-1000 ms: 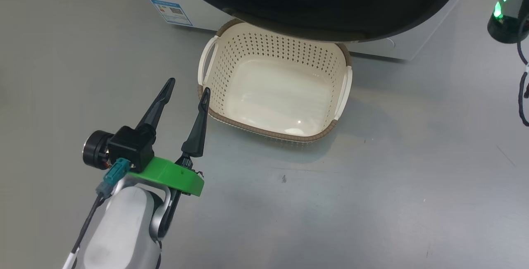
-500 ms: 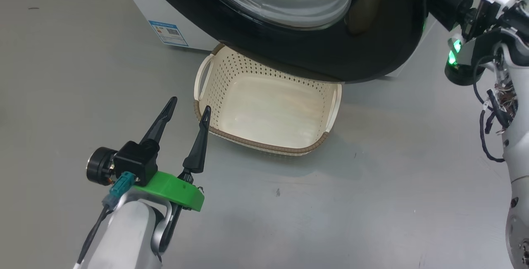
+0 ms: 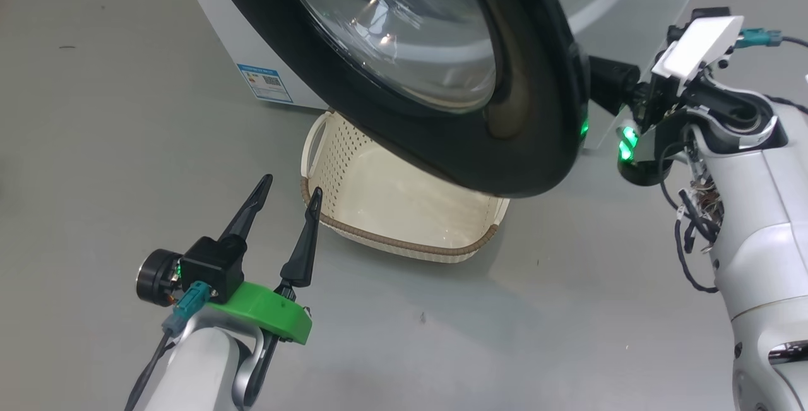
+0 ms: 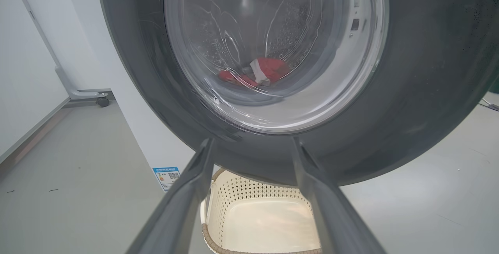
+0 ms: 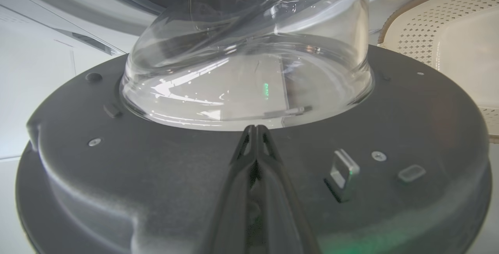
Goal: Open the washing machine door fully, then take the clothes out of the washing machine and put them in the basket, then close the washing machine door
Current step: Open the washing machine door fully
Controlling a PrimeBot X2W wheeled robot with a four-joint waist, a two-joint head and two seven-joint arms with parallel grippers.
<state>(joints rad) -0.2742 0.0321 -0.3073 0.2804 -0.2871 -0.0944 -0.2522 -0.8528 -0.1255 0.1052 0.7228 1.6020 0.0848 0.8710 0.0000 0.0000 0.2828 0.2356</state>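
The washing machine door (image 3: 524,165) stands partly open, and its black rim hangs over the far side of the basket (image 3: 404,245). My right gripper (image 5: 255,129) is shut, with its tips lying against the door's inner face (image 5: 156,176) just below the glass bowl (image 5: 249,63). My right arm (image 3: 745,165) reaches in behind the door's edge. To the left of the basket, my left gripper (image 3: 290,187) hovers open and empty. Through the door glass (image 4: 273,51) I see the red clothes (image 4: 269,70) in the drum. The white washing machine (image 3: 221,13) stands behind.
A blue label (image 3: 265,83) marks the washer's lower corner. Grey floor (image 3: 568,310) spreads in front of the basket and to both sides. In the left wrist view a wheeled stand foot (image 4: 102,101) sits by the wall, left of the washer.
The head camera has tilted up. The door has swung further open, its free edge moving left, and my right arm has come into view behind it. The left gripper stays open.
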